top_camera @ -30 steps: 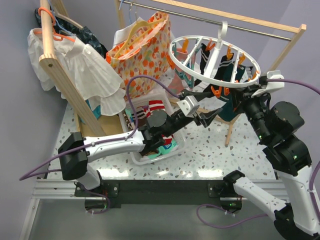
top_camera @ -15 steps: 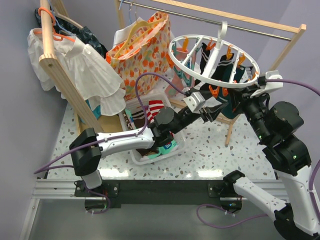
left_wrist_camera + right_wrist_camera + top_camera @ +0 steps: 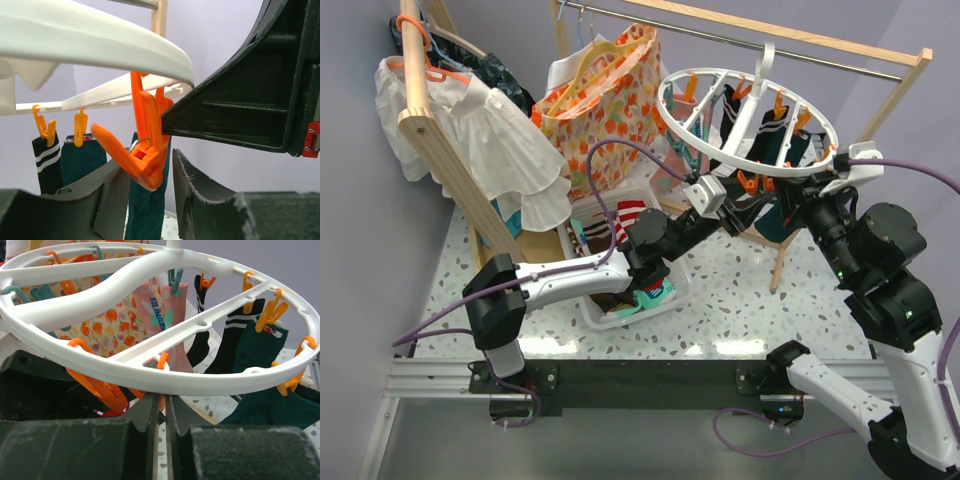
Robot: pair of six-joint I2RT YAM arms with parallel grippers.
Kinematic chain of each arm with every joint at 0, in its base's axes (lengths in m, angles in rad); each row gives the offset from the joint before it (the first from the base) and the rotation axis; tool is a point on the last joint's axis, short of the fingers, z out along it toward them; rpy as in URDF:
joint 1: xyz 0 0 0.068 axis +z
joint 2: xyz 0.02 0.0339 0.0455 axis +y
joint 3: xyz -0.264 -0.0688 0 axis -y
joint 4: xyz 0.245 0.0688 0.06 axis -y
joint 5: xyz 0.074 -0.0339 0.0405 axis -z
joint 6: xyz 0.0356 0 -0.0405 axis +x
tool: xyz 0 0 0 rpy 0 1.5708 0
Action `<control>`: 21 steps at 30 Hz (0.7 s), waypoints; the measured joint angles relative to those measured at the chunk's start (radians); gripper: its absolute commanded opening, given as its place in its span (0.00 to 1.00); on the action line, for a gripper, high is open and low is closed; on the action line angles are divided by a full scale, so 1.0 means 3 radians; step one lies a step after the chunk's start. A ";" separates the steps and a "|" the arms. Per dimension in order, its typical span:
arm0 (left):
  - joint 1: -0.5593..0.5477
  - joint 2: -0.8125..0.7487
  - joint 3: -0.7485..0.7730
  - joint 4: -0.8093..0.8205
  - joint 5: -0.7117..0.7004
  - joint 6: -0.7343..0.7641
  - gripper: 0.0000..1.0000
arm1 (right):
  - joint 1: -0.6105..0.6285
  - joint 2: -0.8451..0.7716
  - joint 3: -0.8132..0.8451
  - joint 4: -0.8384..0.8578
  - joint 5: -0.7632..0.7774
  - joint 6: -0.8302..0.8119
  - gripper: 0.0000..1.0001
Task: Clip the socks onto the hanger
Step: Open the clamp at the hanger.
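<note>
The white ring hanger [image 3: 715, 75] hangs from the metal rod with several socks clipped on: black striped ones [image 3: 235, 347], a dark teal one [image 3: 260, 350] and a pink one [image 3: 160, 320]. My left gripper [image 3: 732, 212] is raised under the ring's near rim. In the left wrist view it [image 3: 145, 185] is open, with an orange clip [image 3: 145, 155] between its jaws and a teal sock [image 3: 145, 215] hanging behind. My right gripper [image 3: 798, 195] is at the same rim. In the right wrist view it [image 3: 162, 407] is shut on a strip of orange clip [image 3: 162, 402].
A white bin [image 3: 670, 295] under the left arm holds more socks, one red-and-white striped [image 3: 632, 212]. An orange patterned bag [image 3: 605, 100] and a white shirt [image 3: 490, 140] on a slanted wooden frame [image 3: 450, 160] stand at the back left. The wooden rail [image 3: 800, 40] spans the back.
My left arm has risen and reached toward the ring's near rim, bringing its open jaws around the orange clip. The right arm has hardly moved.
</note>
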 measured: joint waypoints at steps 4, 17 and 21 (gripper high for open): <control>0.0000 0.0036 0.0000 -0.0003 0.0000 -0.0008 0.43 | -0.0001 0.0000 0.0000 -0.0001 -0.0031 0.0001 0.02; -0.0001 0.0043 0.0006 -0.0001 -0.0015 -0.0038 0.06 | -0.0004 -0.0011 0.0000 -0.0070 -0.0090 0.0045 0.46; 0.0003 0.0043 0.0006 -0.0004 -0.0024 -0.0039 0.05 | -0.0001 -0.0045 0.0006 -0.0189 -0.0144 0.0029 0.51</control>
